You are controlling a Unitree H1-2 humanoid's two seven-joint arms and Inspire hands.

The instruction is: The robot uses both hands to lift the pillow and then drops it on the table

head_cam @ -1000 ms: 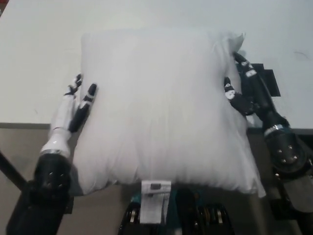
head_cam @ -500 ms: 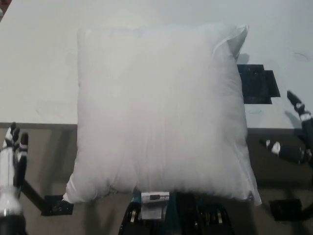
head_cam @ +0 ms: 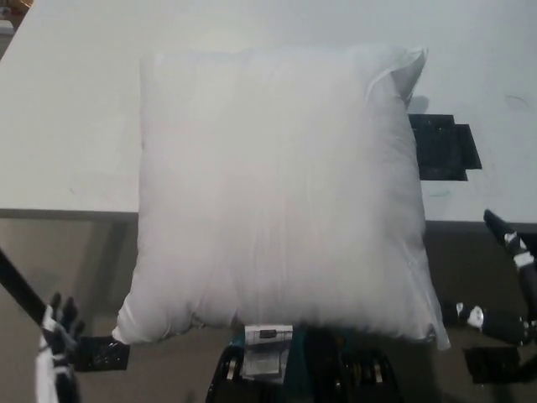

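1. Now the left robot hand (head_cam: 57, 357) sits at the lower left corner of the head view, below the desk (head_cam: 67, 126) edge and well apart from the pillow (head_cam: 277, 193). Its fingers point upward and appear loosely spread, holding nothing. A second ago it was pressed flat against the pillow's left side; it has since swung outward and down.

2. Between the two hands, the pillow lies flat, most of it on the desk and its near edge hanging over the front rim toward the robot. A small white tag (head_cam: 267, 351) shows at the middle of that near edge. Neither hand touches it, and it sits about where it did half a second ago.

3. Beyond the right robot hand, just past the pillow's right edge, a black patch (head_cam: 445, 147) lies on the desk, now uncovered because the arm no longer crosses it.

4. At the lower right, the black right robot hand (head_cam: 503, 285) hangs below the desk edge, clear of the pillow, its fingers splayed apart and empty. A second ago it cupped the pillow's right side.

5. Judging from this, the release is done: both hands have let go and drawn back, and the pillow rests on the desk, so the task looks essentially complete.
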